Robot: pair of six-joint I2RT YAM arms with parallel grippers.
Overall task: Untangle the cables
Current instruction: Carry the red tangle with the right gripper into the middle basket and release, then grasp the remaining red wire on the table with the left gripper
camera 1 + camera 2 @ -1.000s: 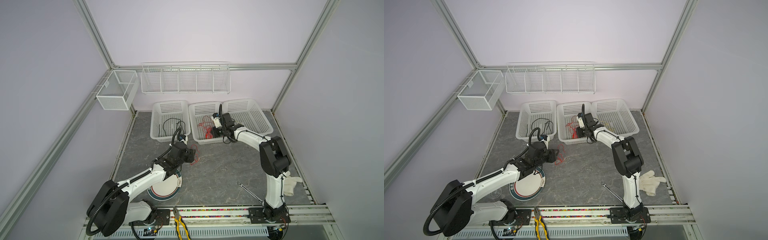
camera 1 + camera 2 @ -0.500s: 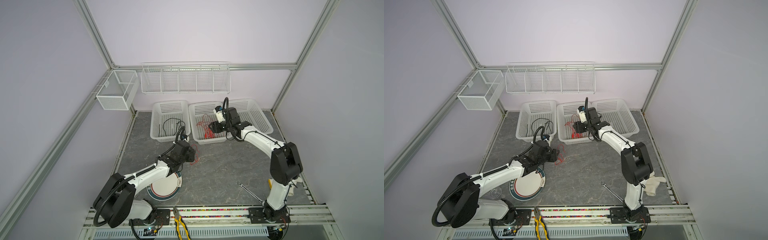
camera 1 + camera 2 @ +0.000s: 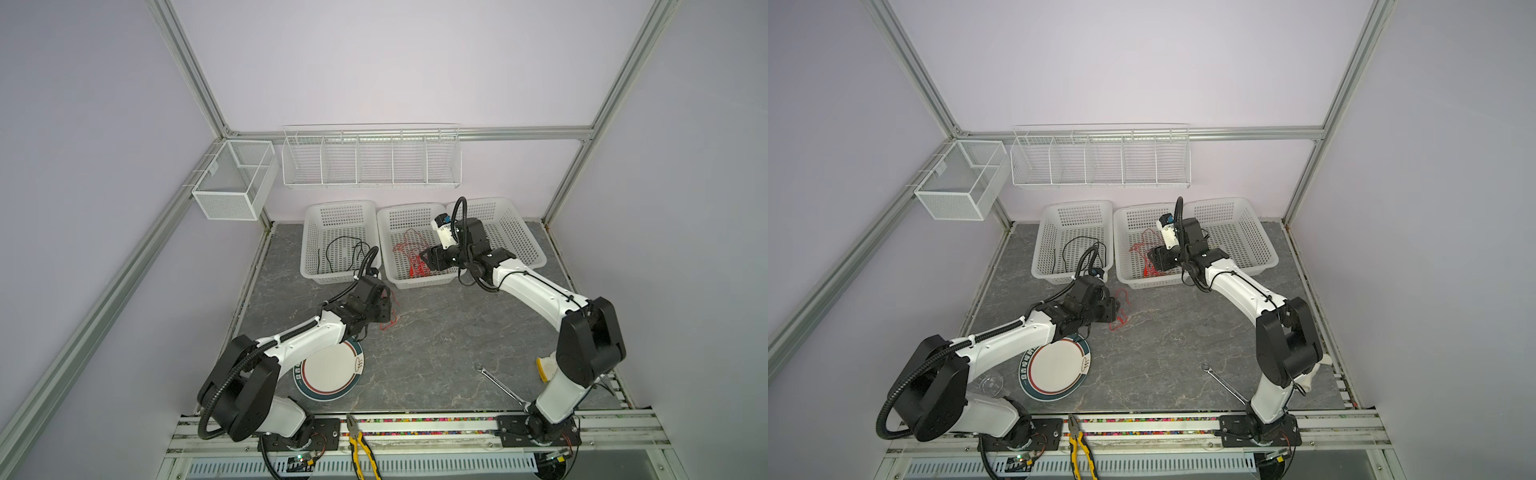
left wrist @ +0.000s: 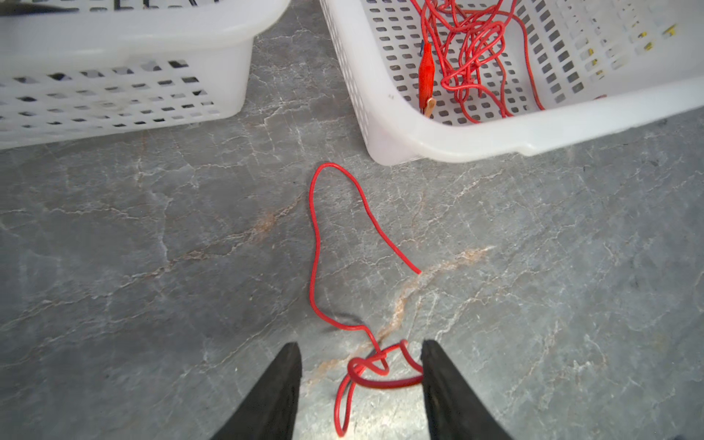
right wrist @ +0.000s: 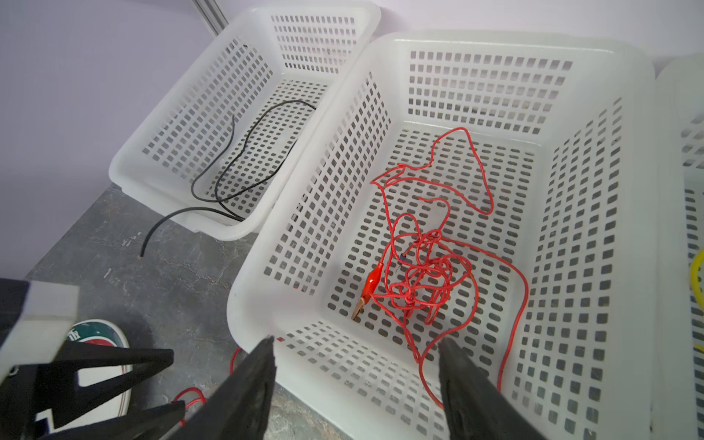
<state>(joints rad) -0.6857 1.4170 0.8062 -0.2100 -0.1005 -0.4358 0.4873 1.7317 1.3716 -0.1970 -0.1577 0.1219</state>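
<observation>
Your left gripper [image 4: 358, 384] has its black fingers [image 4: 282, 384] spread apart. The knotted end of a thin red cable [image 4: 314, 244] lies between them on the grey marbled table [image 4: 152, 228], with one loop touching a finger. Your right gripper [image 5: 358, 381] is also spread wide. The tangled red cable bundle [image 5: 423, 274] lies just ahead of its fingertips, inside the white perforated plastic basket [image 5: 495, 40].

Wide-apart left claw [image 4: 360, 347] astride a knotted red cable [image 4: 313, 266] on the grey tabletop [image 4: 152, 228], near a white basket [image 4: 533, 133].
</observation>
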